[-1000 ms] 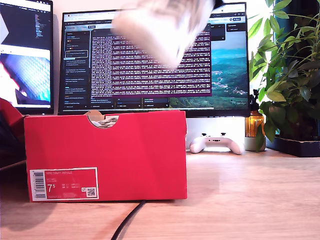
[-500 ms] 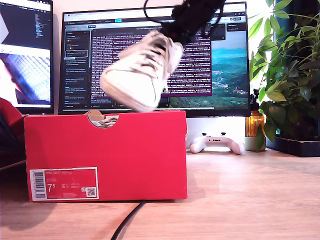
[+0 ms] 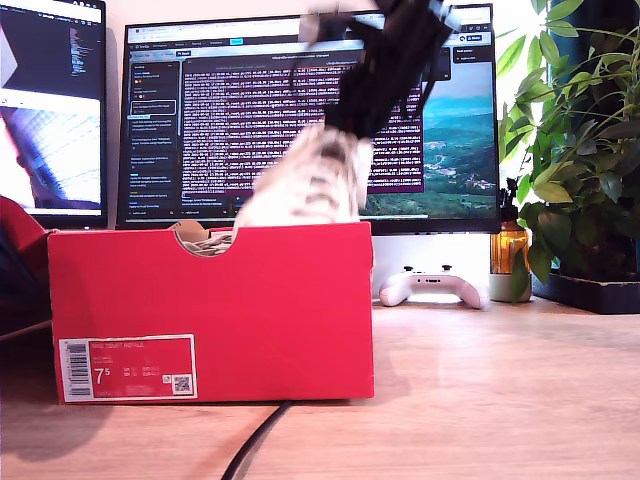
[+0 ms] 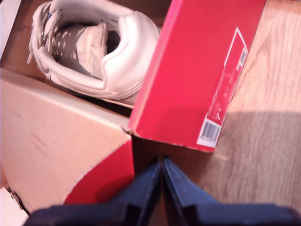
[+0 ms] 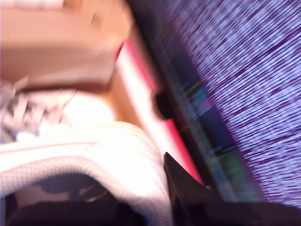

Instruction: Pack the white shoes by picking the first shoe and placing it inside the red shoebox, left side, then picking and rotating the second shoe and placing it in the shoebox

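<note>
The red shoebox stands on the desk with its barcode label facing the exterior view. My second gripper comes down from the top of that view, shut on a white shoe whose lower part dips behind the box's front wall. In the second wrist view the shoe's collar sits in my second gripper, with the box's interior beyond. The other white shoe lies inside the shoebox. My first gripper is shut on nothing and hovers outside the box's corner.
A red and brown cardboard piece lies beside the box. Two monitors stand behind it. A white game controller, an amber bottle and a leafy plant are at the exterior view's right. A black cable runs forward.
The held shoe has come down from the top of the exterior view, tilting toe-down, and now sinks behind the box's front wall. The box has not moved.
</note>
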